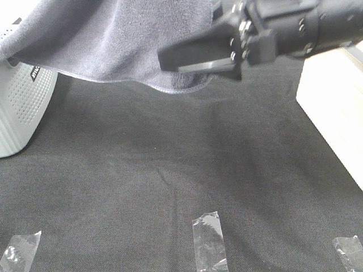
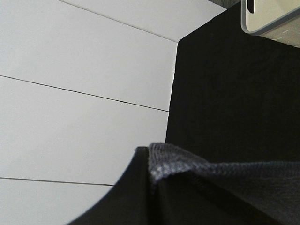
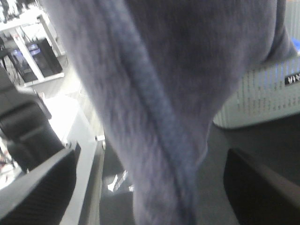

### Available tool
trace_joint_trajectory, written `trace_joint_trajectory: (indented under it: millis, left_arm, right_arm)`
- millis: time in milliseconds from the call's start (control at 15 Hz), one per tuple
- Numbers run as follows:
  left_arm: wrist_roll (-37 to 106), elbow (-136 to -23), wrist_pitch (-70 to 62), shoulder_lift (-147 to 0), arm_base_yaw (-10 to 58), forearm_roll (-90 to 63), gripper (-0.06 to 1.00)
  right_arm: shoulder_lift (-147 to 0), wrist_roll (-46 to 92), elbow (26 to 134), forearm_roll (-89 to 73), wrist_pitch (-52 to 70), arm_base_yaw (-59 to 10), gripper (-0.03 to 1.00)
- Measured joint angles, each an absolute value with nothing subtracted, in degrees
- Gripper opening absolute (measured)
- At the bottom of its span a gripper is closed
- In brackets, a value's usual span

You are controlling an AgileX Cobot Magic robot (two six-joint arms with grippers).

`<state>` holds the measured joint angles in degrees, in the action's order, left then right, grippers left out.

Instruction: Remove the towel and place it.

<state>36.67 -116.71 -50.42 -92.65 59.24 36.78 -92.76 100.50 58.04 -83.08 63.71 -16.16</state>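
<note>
The greyish-purple towel (image 1: pixel 113 39) hangs lifted at the back left, its lower hem well above the black table cloth (image 1: pixel 181 164) and partly over the white perforated basket (image 1: pixel 22 107). My left gripper (image 2: pixel 150 187) is out of the exterior view; in its wrist view a dark finger (image 2: pixel 126 197) pinches the towel's hem (image 2: pixel 183 164). My right gripper (image 1: pixel 170 59) reaches in from the upper right, next to the towel's lower edge. In the right wrist view it (image 3: pixel 150 187) is open, with the towel (image 3: pixel 154 93) hanging between its spread fingers (image 3: pixel 37 187).
Clear tape strips (image 1: pixel 207 238) lie along the cloth's front edge. A pale surface (image 1: pixel 334 102) borders the cloth at right. The basket also shows in the right wrist view (image 3: pixel 262 93) and the left wrist view (image 2: pixel 272 18). White floor (image 2: pixel 70 93) lies beyond the table edge.
</note>
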Motion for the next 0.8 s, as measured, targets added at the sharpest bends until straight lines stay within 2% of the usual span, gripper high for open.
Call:
trace_joint_trajectory:
  millis: [133, 400, 800]
  left_arm:
    - [36.67, -116.71, -50.48, -92.70, 59.19, 37.82, 0.00]
    - [36.67, -116.71, -52.25, -92.70, 59.13, 38.90, 0.00]
    - [36.67, -116.71, -54.32, -92.70, 59.13, 40.91, 0.00]
  right_arm:
    - [-92.82, 99.47, 58.04, -80.27, 63.60, -16.16, 0.81]
    - [-92.82, 98.26, 58.04, -79.01, 63.54, -16.16, 0.59]
    - [-92.82, 97.80, 58.04, -78.95, 61.25, -16.16, 0.34]
